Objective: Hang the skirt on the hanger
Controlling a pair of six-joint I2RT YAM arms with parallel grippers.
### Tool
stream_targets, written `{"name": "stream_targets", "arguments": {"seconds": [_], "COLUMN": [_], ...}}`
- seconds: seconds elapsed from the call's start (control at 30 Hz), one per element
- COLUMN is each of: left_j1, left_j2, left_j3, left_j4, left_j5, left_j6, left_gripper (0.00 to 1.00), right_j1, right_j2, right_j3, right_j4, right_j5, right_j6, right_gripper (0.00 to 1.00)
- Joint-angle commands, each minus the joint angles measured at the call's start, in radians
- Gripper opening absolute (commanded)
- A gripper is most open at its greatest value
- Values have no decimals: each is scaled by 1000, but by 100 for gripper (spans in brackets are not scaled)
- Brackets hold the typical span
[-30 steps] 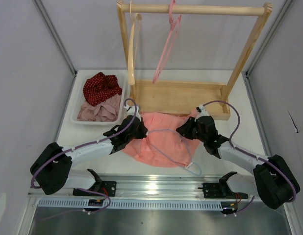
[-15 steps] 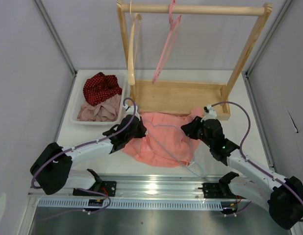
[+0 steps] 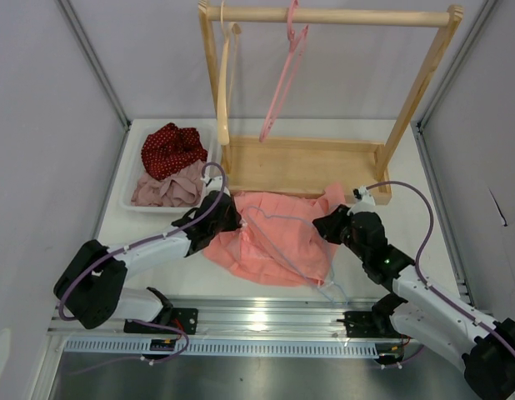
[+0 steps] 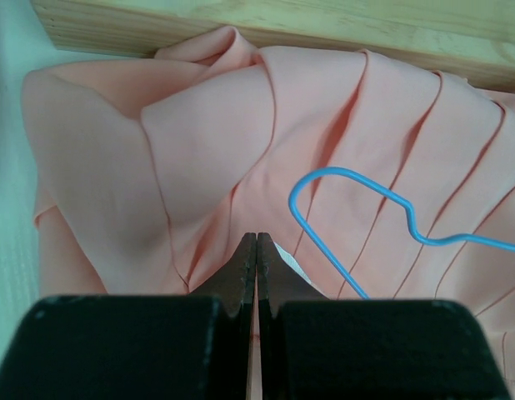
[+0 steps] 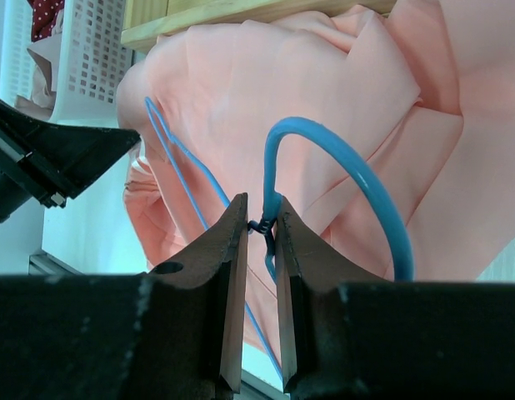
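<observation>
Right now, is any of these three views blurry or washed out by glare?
Top external view: sharp and evenly lit, one glare patch on the metal rail. Left wrist view: skirt and hanger crisp, the left pincer dark and soft. Right wrist view: the right pincer, shut on the hanger wire, is slightly out of focus; skirt bright, not blown out.

Pale grey walls [image 3: 41,100] enclose a white table [image 3: 112,229] with a wooden rack [image 3: 324,16] and basket [image 3: 129,171].

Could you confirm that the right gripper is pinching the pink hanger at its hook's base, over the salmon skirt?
Not quite: the hanger in the right gripper is pale blue, not pink, as the right wrist view shows. The rest stands.
</observation>
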Motion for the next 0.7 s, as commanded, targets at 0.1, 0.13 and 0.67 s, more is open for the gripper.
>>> {"name": "stream_targets", "arguments": {"seconds": [0.1, 0.13, 0.67], "left_j1": [34, 35, 55], "left_j2": [19, 24, 53], "left_j3": [54, 57, 72], "left_j4": [17, 17, 41], "left_j5": [3, 3, 18], "left_j6": [0, 0, 1], "left_gripper": [0, 0, 0], "right_j1": [2, 1, -19], "right_j2": [-45, -56, -12], "right_j3": [-8, -10, -2], "right_j4": [-1, 1, 74], "right_j5": [6, 6, -154], "right_j6": [-4, -2, -63], "right_gripper": [0, 0, 0]}}
